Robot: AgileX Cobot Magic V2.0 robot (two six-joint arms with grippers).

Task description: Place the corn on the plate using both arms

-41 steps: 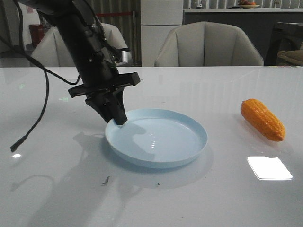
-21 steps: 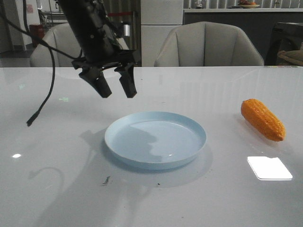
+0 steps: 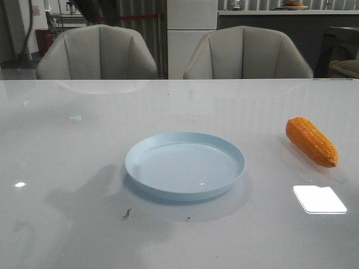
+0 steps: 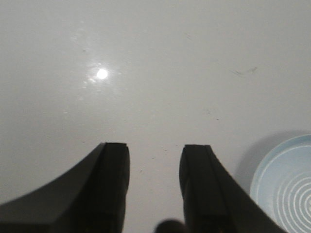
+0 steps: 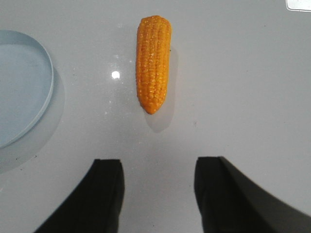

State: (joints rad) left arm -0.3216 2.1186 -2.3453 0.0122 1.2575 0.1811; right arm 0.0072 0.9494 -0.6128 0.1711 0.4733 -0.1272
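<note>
The pale blue plate (image 3: 185, 165) lies bare in the middle of the table. The orange corn (image 3: 312, 141) lies on the table to its right, well apart from it. Only my left gripper shows in the front view, in part, at the top left. In the left wrist view my left gripper (image 4: 154, 151) hangs open above bare table with nothing between its fingers, and the plate's rim (image 4: 265, 177) shows off to one side. In the right wrist view my right gripper (image 5: 159, 167) is open and empty. The corn (image 5: 154, 63) lies lengthwise ahead of it, tapered end toward the fingers, with the plate (image 5: 19, 87) beside it.
Two beige chairs (image 3: 98, 53) (image 3: 247, 53) stand behind the table's far edge. A bright rectangular reflection (image 3: 319, 199) lies on the tabletop in front of the corn. A small dark speck (image 3: 125, 213) sits near the plate's front left.
My left gripper let go of the plate's left rim, opened, and rose to the top edge of the front view. Plate and corn stayed where they were.
</note>
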